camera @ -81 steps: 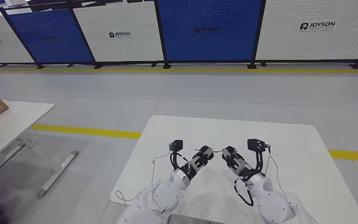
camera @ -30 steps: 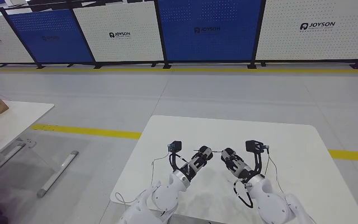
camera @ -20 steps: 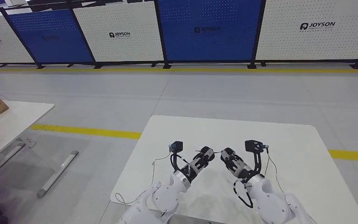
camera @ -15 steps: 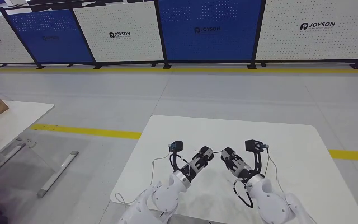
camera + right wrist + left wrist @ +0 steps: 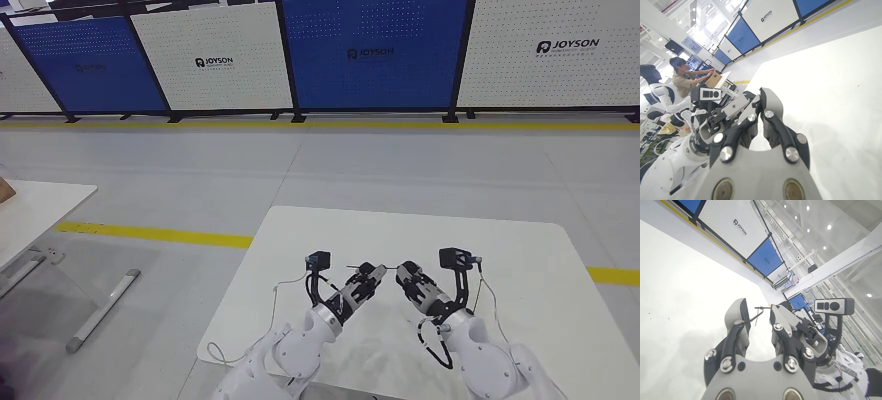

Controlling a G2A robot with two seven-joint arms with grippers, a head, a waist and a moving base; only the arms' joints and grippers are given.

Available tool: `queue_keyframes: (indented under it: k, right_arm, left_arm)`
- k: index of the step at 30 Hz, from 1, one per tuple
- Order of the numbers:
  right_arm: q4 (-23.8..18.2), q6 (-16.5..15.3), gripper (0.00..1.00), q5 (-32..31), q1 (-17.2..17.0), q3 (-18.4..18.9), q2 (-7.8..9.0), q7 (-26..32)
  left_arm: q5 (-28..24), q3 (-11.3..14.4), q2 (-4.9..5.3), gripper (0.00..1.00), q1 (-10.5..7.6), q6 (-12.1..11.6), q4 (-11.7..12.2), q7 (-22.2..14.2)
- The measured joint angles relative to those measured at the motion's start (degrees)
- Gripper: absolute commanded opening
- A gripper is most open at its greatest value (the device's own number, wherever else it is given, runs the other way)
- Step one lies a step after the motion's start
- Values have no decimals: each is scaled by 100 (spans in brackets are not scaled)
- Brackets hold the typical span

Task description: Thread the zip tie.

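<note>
A thin black zip tie [image 5: 762,308] hangs in the air between my two grippers, above the white table [image 5: 480,250]. In the left wrist view one strand runs from the pad of one finger [image 5: 745,315] up to the tie's small head, and a short tail droops from there. My left gripper [image 5: 758,309] has its fingers apart around the tie. The tie's straight end runs toward my right gripper [image 5: 759,98], whose pads are pressed together on it. From above, the left gripper [image 5: 374,272] and the right gripper [image 5: 403,271] stand tip to tip near the table's front middle.
The tabletop is bare white, with its left edge [image 5: 235,290] close to the left arm. A second table [image 5: 40,210] stands apart at the far left. Blue and white panels [image 5: 370,50] line the back of the room.
Both grippers stay tip to tip. The left arm has drifted slightly to the right, narrowing the gap between the two grippers a little.
</note>
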Motion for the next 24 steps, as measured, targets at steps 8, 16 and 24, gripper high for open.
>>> queue_keyframes:
  k: [8, 16, 24]
  right_arm:
    - [-3, 3, 0, -97, 25, -30, -4, 8]
    - [11, 50, 0, -145, 57, -62, -14, 11]
    - [-2, 66, 0, -132, 53, -70, -24, -20]
  left_arm:
    - [-19, -12, -9, 15, -27, 30, 3, 7]
    - [-70, -26, -18, 14, -50, 22, 19, -2]
    - [-104, -16, -30, 0, -92, -9, 68, -29]
